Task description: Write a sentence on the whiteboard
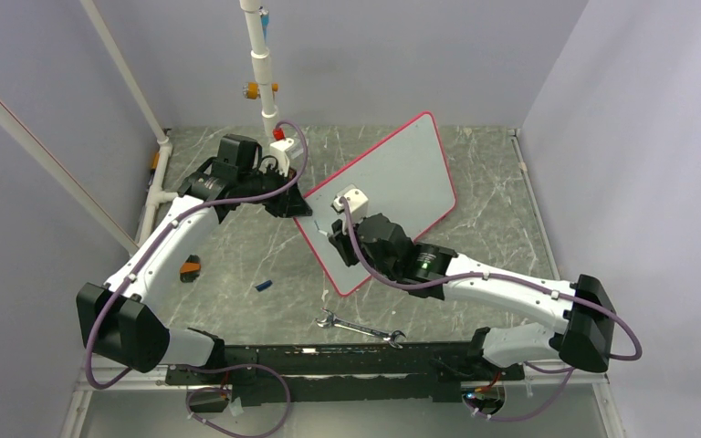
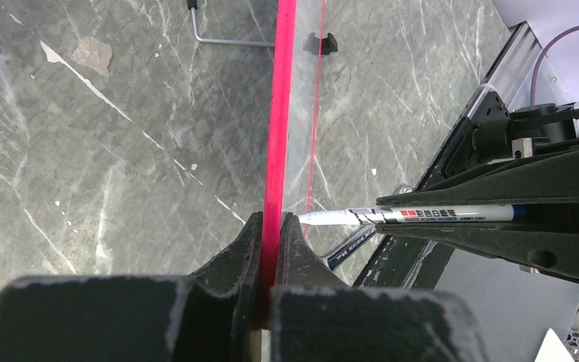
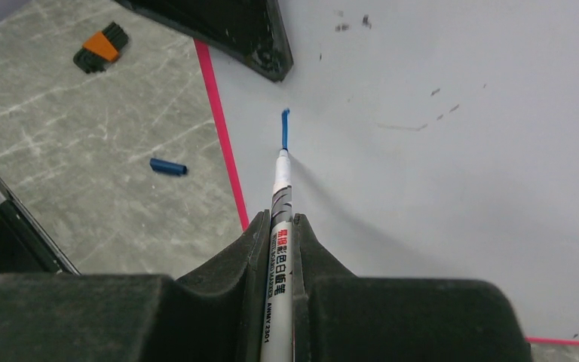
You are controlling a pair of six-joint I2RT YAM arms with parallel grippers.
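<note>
We see our right gripper clamped on a white marker, its tip meeting a short blue stroke on the whiteboard near the pink rim; a blue cap lies on the table.

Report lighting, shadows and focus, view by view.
Top external: even, diffuse light, no glare on the whiteboard, faint shadows beneath the arms. Left wrist: the left gripper looms large and slightly soft. Right wrist: the marker throws a soft shadow rightward; its print is sharp.
</note>
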